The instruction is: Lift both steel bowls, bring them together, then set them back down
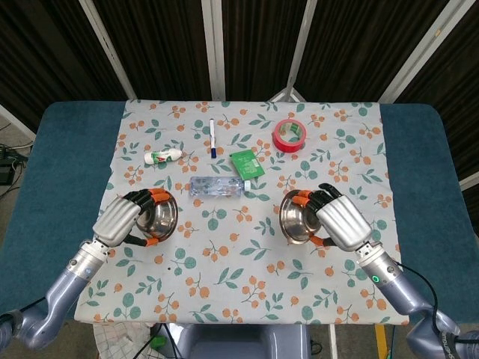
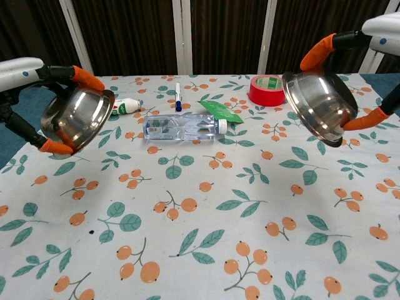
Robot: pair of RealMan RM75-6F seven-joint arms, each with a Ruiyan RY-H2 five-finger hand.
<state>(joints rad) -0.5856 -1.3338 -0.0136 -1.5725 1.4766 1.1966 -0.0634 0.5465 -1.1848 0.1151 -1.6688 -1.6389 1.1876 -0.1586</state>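
I am holding a steel bowl in each hand, both clear of the cloth (image 2: pixel 200 250) as the chest view shows. My left hand (image 1: pixel 120 219) is gripping the left bowl (image 1: pixel 159 214) by its rim, orange fingertips (image 2: pixel 86 77) hooked over the far edge and the thumb under the near edge; the bowl is tilting, its outside facing the chest camera. My right hand (image 1: pixel 343 224) is gripping the right bowl (image 1: pixel 300 219) the same way, one fingertip over the top of the rim and the thumb at the lower edge, and this bowl is tilting too. The two bowls are well apart, one over the left side of the cloth, the other over the right side.

Between them, farther back, a clear bottle (image 2: pixel 182 125) is lying on its side. Just beyond it a green packet (image 2: pixel 220 110) is lying flat. A red tape roll (image 2: pixel 268 90) is sitting at the far right, a pen (image 2: pixel 177 97) at the far middle, and a small white bottle (image 1: pixel 162 156) is lying at the far left.
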